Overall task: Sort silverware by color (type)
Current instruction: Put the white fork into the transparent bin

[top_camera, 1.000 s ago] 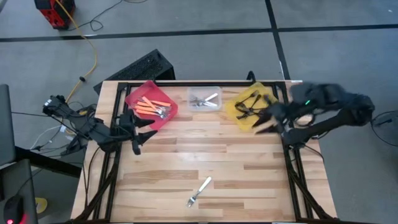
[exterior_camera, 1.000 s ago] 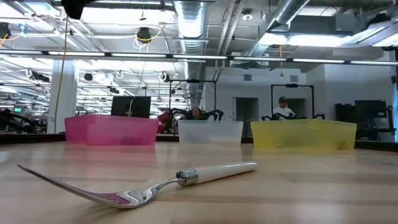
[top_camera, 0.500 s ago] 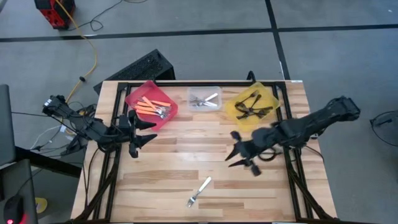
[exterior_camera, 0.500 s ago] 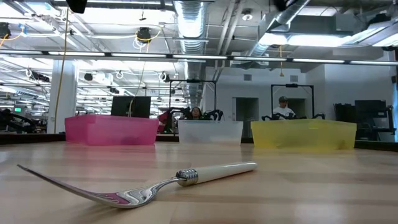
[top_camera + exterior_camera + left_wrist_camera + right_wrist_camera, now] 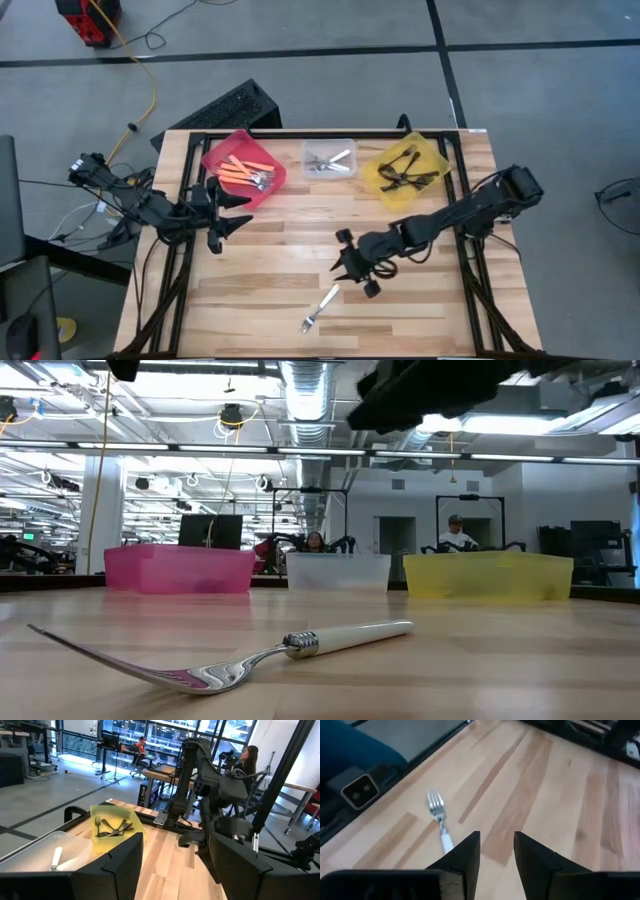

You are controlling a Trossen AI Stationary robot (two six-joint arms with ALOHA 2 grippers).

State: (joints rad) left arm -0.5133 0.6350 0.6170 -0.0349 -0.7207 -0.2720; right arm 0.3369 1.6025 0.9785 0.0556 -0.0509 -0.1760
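Observation:
A fork with a white handle and a silver head (image 5: 320, 308) lies flat on the table near its front edge; it also shows in the low view (image 5: 250, 655) and the right wrist view (image 5: 439, 817). My right gripper (image 5: 340, 270) is open and empty, above the table just behind and to the right of the fork; its fingers stand apart in its wrist view (image 5: 496, 852). My left gripper (image 5: 245, 212) is open and empty, beside the red bin (image 5: 243, 168); it also shows in its wrist view (image 5: 175, 865).
Three bins stand along the far edge: the red bin with orange-handled forks, a clear bin (image 5: 329, 160) with silver forks, and a yellow bin (image 5: 405, 168) with dark forks. Bare wood lies between the bins and the fork. People sit in the room behind.
My right gripper has swung from beside the yellow bin toward the table's near edge and left, toward the white-handled fork, and its arm now shows at the top of the low view. The fork has stayed where it was.

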